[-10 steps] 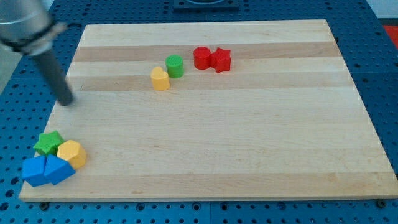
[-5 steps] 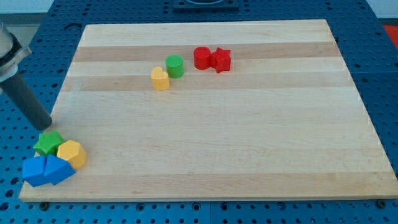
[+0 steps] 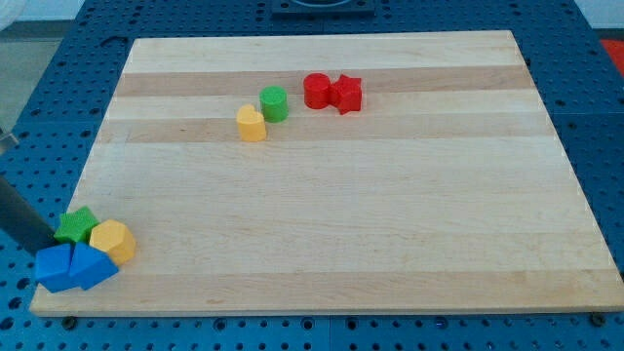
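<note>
Most of my rod is cut off by the frame's left edge; only its dark lower stretch shows, slanting down toward the right. My tip (image 3: pixel 44 242) sits at the lower left of the board (image 3: pixel 341 224), just left of the green star block (image 3: pixel 75 225) and above the two blue blocks (image 3: pixel 73 267); whether it touches them I cannot tell. There are no fingers here, only the rod. The yellow hexagonal block (image 3: pixel 113 240) presses against the green star and the blue pair, whose shapes merge and are hard to separate.

Toward upper centre, a small yellow block (image 3: pixel 252 124) touches a green cylinder (image 3: pixel 274 103). Just beyond, a red cylinder (image 3: pixel 316 91) touches a red star block (image 3: pixel 346 94).
</note>
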Controlling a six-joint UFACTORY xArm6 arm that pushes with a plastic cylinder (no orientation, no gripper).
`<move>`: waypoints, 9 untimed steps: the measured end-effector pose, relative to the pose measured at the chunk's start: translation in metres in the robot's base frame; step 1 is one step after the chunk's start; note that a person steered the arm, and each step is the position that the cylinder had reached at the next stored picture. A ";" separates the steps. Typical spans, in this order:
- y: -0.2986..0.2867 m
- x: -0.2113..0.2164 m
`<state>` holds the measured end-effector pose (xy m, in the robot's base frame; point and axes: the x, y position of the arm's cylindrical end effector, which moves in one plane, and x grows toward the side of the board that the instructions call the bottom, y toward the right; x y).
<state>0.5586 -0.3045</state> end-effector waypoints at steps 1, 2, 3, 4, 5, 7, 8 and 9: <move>0.000 0.013; 0.000 0.026; 0.000 0.022; 0.000 0.019; 0.014 0.005; 0.000 -0.013; 0.000 -0.011; 0.000 -0.009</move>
